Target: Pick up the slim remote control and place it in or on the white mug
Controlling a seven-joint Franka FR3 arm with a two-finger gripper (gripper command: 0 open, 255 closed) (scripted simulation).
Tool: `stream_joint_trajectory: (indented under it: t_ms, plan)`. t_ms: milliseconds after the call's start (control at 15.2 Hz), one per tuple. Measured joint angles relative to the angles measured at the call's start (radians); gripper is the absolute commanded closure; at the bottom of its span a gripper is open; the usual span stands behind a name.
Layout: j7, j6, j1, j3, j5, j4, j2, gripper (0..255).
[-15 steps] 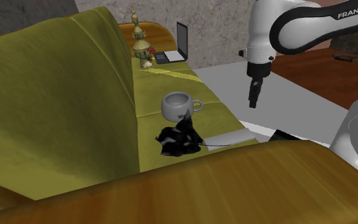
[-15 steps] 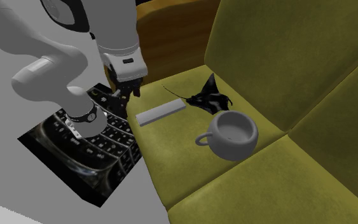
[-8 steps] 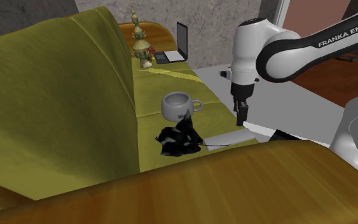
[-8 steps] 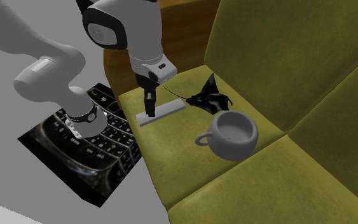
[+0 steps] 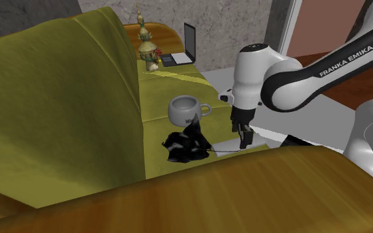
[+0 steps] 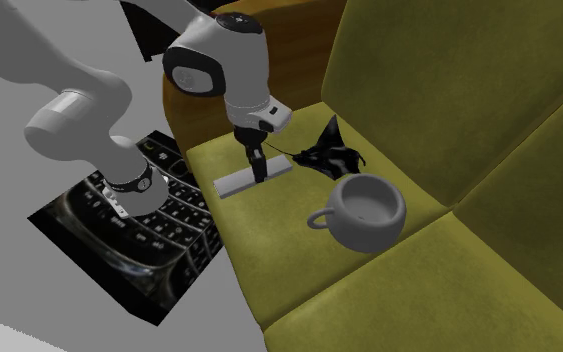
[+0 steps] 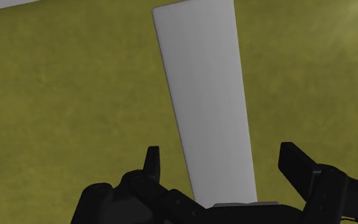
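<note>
A slim, flat, pale grey remote control [image 7: 206, 102] lies on the olive sofa seat [image 6: 269, 260], near its front edge. My black gripper [image 7: 225, 167] hangs low right over it, open, with one finger on each side of the remote's width and neither touching it. From the shoulder view, the gripper [image 5: 244, 138] points down at the remote [image 5: 228, 145]. The white mug [image 5: 186, 110] stands upright on the seat a little beyond, handle toward the arm. In the second exterior view the gripper [image 6: 259, 172] covers the remote's [image 6: 234, 183] middle, and the mug [image 6: 367, 212] sits to the right.
A crumpled black object [image 5: 186, 145] lies on the seat between mug and remote. A small laptop [image 5: 185, 49] and a figurine [image 5: 148, 47] stand on the far end of the sofa seat. A near wooden armrest [image 5: 244, 192] crosses the foreground. The keyboard-patterned stand [image 6: 139, 230] sits on grey floor.
The arm has swung from over the floor to the sofa and dropped, bringing the gripper down over the remote. The fingers stayed apart; remote and mug have not moved.
</note>
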State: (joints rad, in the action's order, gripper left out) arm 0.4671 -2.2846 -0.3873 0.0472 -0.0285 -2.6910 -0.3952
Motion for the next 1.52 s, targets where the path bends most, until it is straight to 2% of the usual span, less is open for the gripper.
stream_joint_trajectory:
  t_ms: [330,726,792,1518]
  plan:
    - [0.002,-0.086,-0.001,0.002,-0.001,-0.032,0.053,0]
    - [0.000,-0.097,-0.002,0.004,-0.001,-0.035,0.060,0]
    - [0.000,-0.097,-0.002,0.004,-0.001,-0.035,0.060,255]
    - [-0.001,-0.090,-0.003,0.005,-0.002,-0.033,0.054,255]
